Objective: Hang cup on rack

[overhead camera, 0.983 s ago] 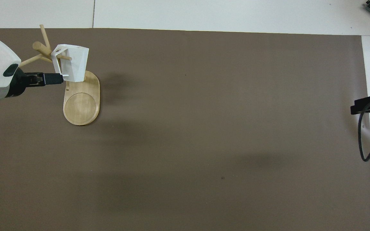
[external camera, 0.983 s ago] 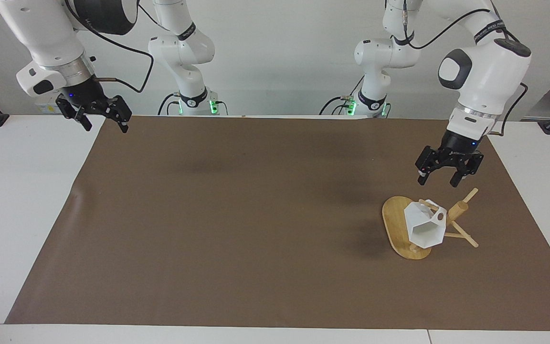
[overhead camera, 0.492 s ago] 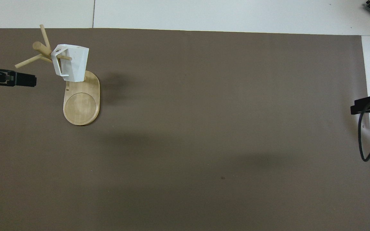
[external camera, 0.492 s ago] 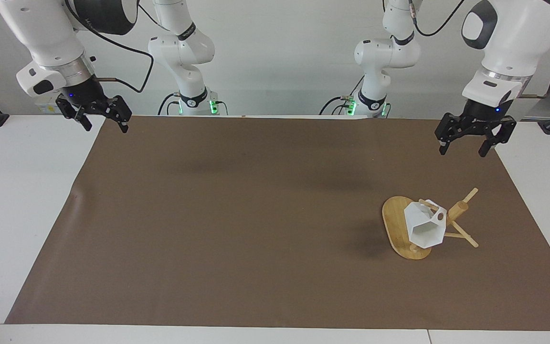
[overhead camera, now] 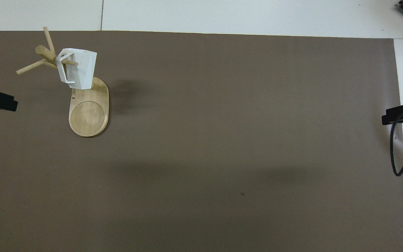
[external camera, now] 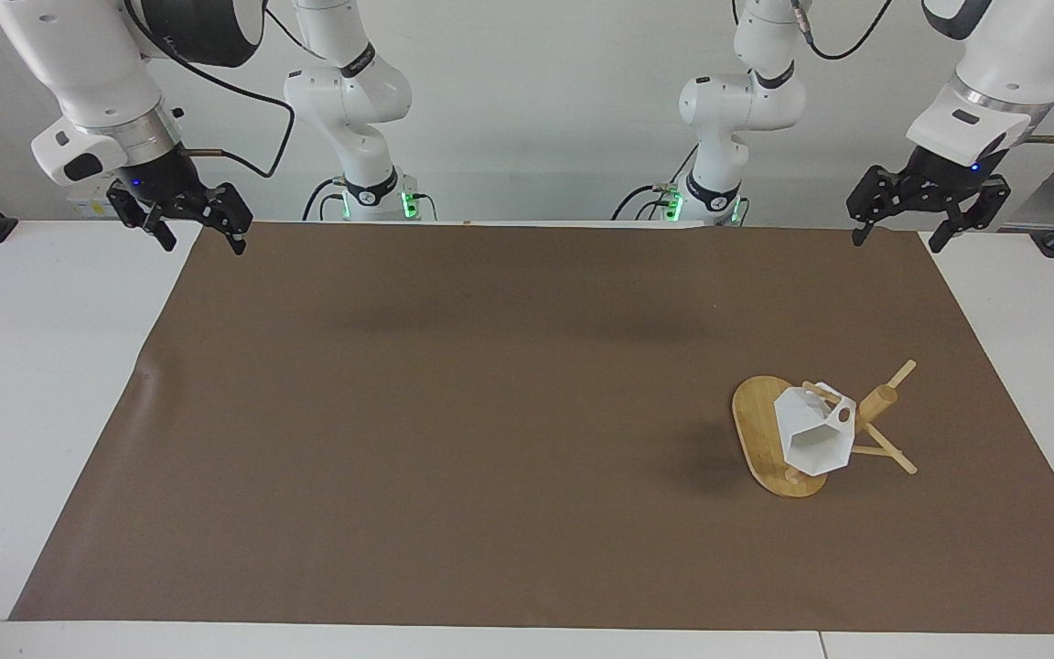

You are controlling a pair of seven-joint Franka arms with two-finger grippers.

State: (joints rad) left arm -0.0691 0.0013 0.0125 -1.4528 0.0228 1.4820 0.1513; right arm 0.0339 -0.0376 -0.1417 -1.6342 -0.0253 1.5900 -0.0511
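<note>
The cup (external camera: 815, 437) hangs on the rack (external camera: 765, 437); the facing view shows the left gripper (external camera: 898, 236) and right gripper (external camera: 200, 240) spread, empty, well apart from the rack.

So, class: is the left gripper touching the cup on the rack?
Apart. The facing view shows the left gripper raised over the mat's edge, with bare mat separating it from the cup hanging on the rack.

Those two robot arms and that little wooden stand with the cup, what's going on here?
Nothing is being handled right now. The white cup hangs by its handle on a peg of the bamboo rack, toward the left arm's end of the brown mat. The left gripper is open and empty, raised over the mat's corner by the robots. The right gripper waits, open and empty, over the mat's corner at its own end. The hanging looks done.
</note>
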